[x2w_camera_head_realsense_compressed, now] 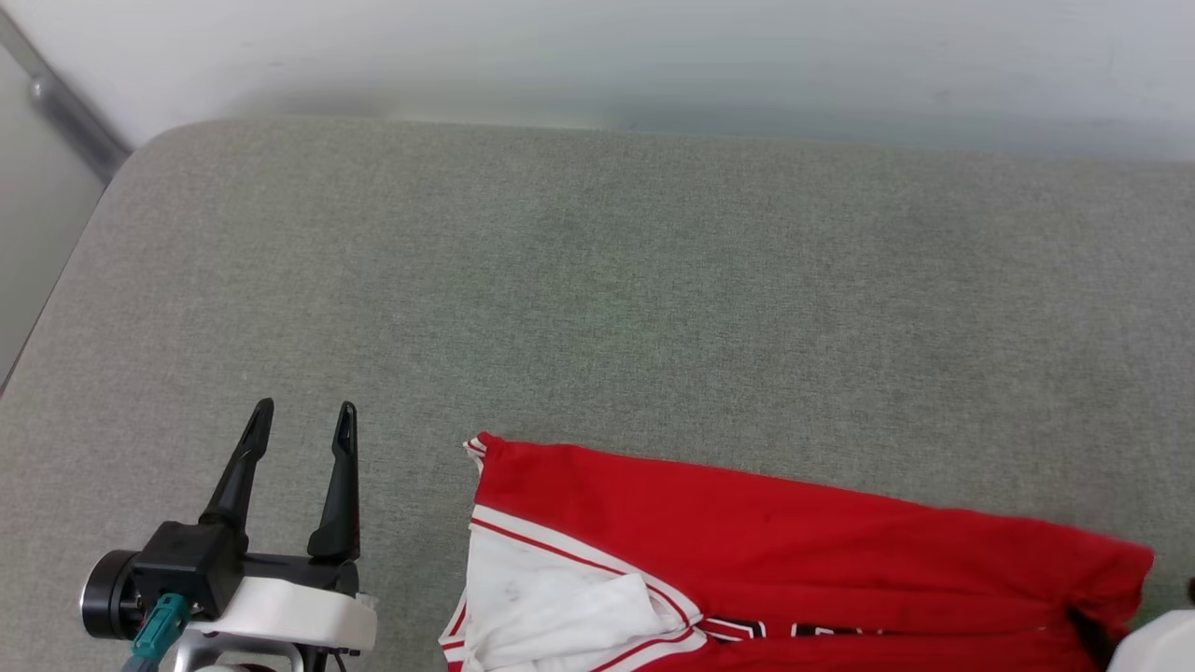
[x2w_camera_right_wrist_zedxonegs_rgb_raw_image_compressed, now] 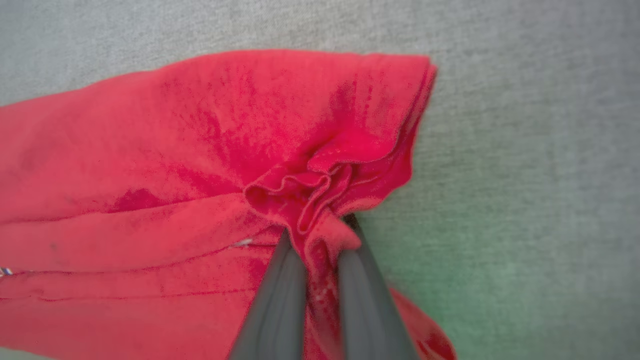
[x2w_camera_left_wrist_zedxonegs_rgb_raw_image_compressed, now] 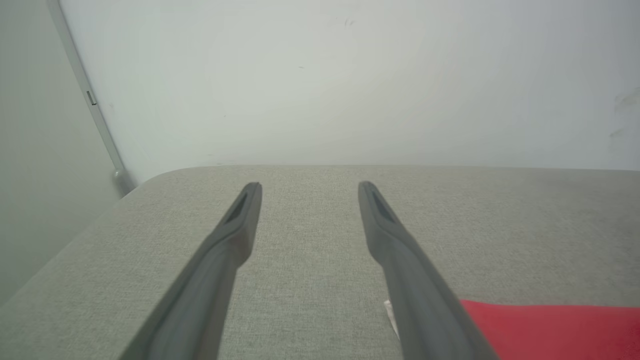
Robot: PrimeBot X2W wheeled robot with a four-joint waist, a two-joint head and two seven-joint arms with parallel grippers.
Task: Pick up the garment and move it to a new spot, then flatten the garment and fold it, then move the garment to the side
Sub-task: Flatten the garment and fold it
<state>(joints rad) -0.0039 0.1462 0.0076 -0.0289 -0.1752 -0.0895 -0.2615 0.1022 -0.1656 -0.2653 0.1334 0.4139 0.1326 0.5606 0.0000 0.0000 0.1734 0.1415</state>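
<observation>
The right gripper [x2w_camera_right_wrist_zedxonegs_rgb_raw_image_compressed: 320, 227] has its two dark, smooth fingers pressed together on a pinched pleat of the garment [x2w_camera_right_wrist_zedxonegs_rgb_raw_image_compressed: 200, 125], the cloth gathering into soft ruffles just above the fingertips; the fabric there is a red knit with a slightly fuzzy nap, creased in long folds that run away to the view's left; its rolled hem ends in a rounded corner beyond the pinch.

The left gripper [x2w_camera_head_realsense_compressed: 306, 408] stands with its jaws wide apart and nothing between them, well clear of the cloth; its fingers are slim, matt black and tapered, each with a slot near the tip, rising from a black block on a white wrist casing with a teal plug.

The head view shows what the right wrist view does not: the garment lies on the near right part of the cushion [x2w_camera_head_realsense_compressed: 597, 280], with a white sleeve [x2w_camera_head_realsense_compressed: 551, 597] edged in red-and-white stripes; slivers of black lettering outlined in white sit at the frame's bottom edge, too cut off to read.

The cushion is a grey-green woven textile with a rounded corner; behind it stands a plain pale wall [x2w_camera_head_realsense_compressed: 597, 56], crossed at the left by a slanting metal strip [x2w_camera_head_realsense_compressed: 65, 112].
</observation>
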